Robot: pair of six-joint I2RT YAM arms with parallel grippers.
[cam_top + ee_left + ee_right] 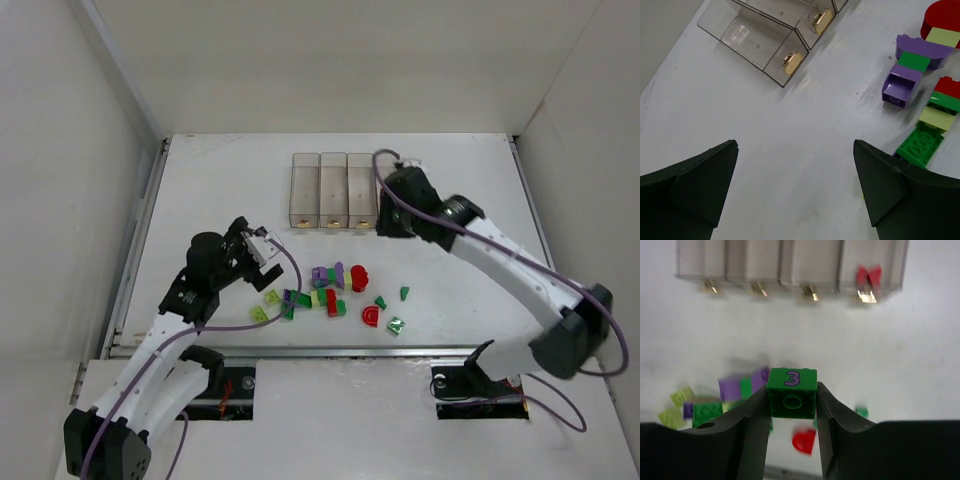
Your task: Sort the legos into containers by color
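In the right wrist view the containers (790,262), ahead of the right hand (792,390), are blurred and cut off by the top edge. A red piece (868,275) in the right-end bin is too soft to make out its shape. The legos (735,392) to the left of this hand smear together and sit partly behind the finger (747,425) on that side. A red rounded piece (804,441) below the fingertips is also blurred.

From above, this hand and its wrist cover the right-end bin, and the green brick marked 3 (791,401) in its grip cannot be seen.

Ahead and to the left of the left hand (795,145), the containers run off the top edge. A red brick (942,15) is cropped at the corner, and a green studded brick (919,146) is partly behind the right-side finger (885,185).
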